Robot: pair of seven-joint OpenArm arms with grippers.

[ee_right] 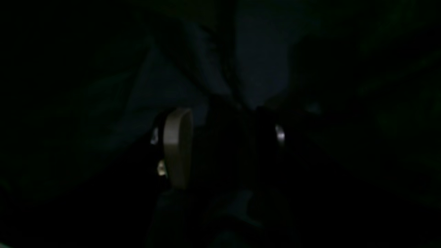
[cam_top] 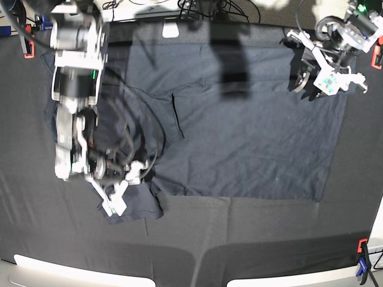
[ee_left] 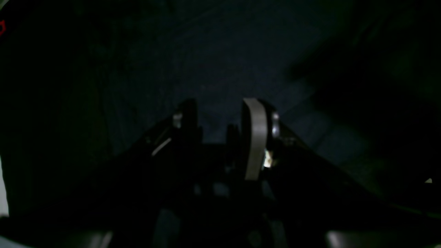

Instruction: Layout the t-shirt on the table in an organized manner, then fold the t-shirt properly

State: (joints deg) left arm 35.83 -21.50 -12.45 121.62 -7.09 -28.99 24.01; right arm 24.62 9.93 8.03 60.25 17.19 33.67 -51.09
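Dim hand [ee_right: 220,120]; t-shirt [cam_top: 239,137] overhead.

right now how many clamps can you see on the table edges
4: a red clamp at the far-left edge, a red clamp at the far-right edge, a red clamp with a blue clamp below it near-right. Others may be hidden.

1. The desk [cam_top: 251,233] was covered in a matte black cloth, creased in lines near its front edge.
2. The t-shirt [cam_top: 251,131] lay spread mostly flat on it, one sleeve bunched at the left of the base view.
3. Red clamps [cam_top: 362,245] gripped the desk's edges.
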